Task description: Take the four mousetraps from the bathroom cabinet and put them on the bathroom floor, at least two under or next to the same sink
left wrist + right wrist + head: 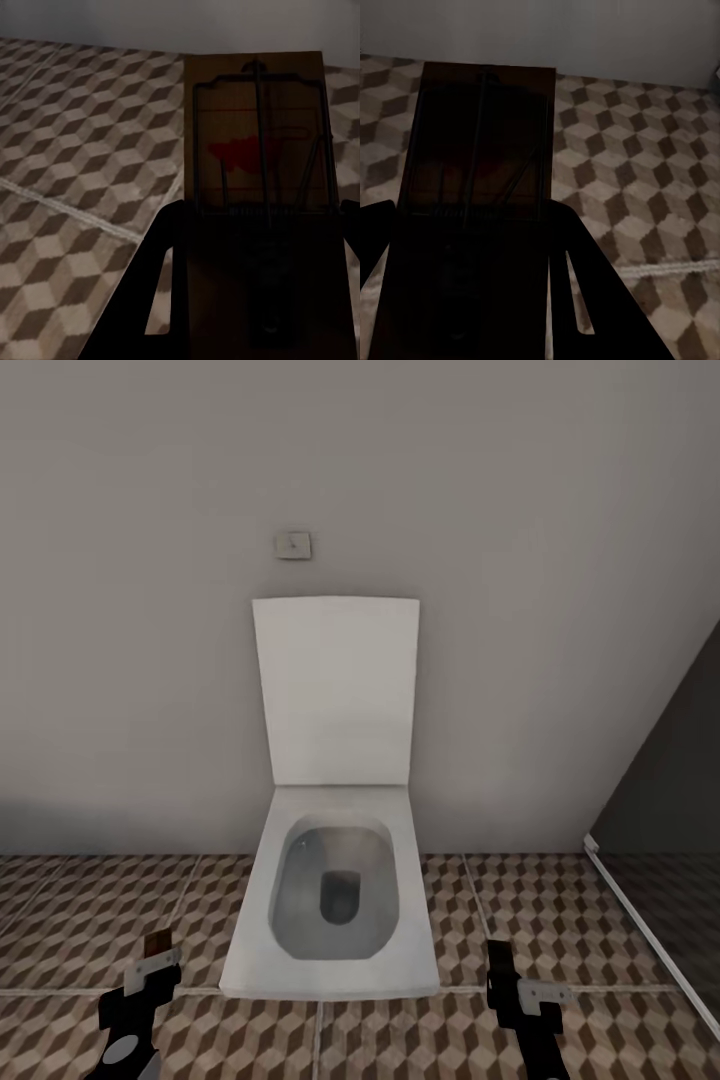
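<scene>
Two mousetraps are in hand, one per arm. The left mousetrap (259,150), seen from the left wrist, is a wooden board with a dark wire spring and a red mark, held at its near end between the fingers of the left gripper (259,300), which are clamped on it. From the head view a brown edge of that trap (157,942) pokes out above the left gripper (150,972).

The right mousetrap (480,150) is in deep shadow; board and wire frame are discernible, red mark not legible. The right gripper (472,292) grips it by the near end, fingers closed around the board. In the head view the right gripper (505,985) shows at the bottom edge, right of centre; the trap itself cannot be made out there.

Both traps hang above the bathroom floor (520,920), cube-patterned tile with pale grout lines, not touching it.

Surroundings: a white toilet (335,900) with its lid raised sits straight ahead against a grey wall (500,560); a small flush plate (292,545) is above it; a dark glass panel (670,780) stands at right.

Risks, as judged:
- This is a toilet, not a sink. Releasing here would satisfy the floor condition but not the sink one.
- Each board is pinched at one end only; a quick base turn could pivot it out.
- A drop from height may flip a trap or send it skidding.
</scene>
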Motion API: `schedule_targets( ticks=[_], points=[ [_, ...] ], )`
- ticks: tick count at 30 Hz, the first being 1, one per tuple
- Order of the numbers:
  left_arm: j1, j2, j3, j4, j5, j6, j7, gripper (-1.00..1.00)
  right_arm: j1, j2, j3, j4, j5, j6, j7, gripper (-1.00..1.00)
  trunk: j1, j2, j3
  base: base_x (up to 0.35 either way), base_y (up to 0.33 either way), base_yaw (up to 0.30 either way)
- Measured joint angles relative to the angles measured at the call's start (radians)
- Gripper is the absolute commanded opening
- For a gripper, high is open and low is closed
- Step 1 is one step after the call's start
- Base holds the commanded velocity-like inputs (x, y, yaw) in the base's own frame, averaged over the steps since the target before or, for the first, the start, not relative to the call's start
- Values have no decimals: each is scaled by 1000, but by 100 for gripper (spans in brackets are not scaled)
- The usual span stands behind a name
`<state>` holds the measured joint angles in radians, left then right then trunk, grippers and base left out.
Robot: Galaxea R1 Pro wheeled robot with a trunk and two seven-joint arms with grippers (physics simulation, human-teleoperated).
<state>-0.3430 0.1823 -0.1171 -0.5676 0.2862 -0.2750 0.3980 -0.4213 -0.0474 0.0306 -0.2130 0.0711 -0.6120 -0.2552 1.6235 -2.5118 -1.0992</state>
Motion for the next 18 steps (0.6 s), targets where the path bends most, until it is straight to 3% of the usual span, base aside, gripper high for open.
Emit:
schedule_targets(
  ticks=[11, 18],
  points=[
    [0, 4, 0, 0, 0, -1, 4, -100, 0, 0, 1, 0, 1, 0, 2, -100, 0, 0, 0, 1, 0, 0],
    [0, 7, 1, 0, 0, -2, 0, -100, 0, 0, 0, 1, 8, 0, 3, -100, 3, -2, -27, 0, 0, 0]
  ],
)
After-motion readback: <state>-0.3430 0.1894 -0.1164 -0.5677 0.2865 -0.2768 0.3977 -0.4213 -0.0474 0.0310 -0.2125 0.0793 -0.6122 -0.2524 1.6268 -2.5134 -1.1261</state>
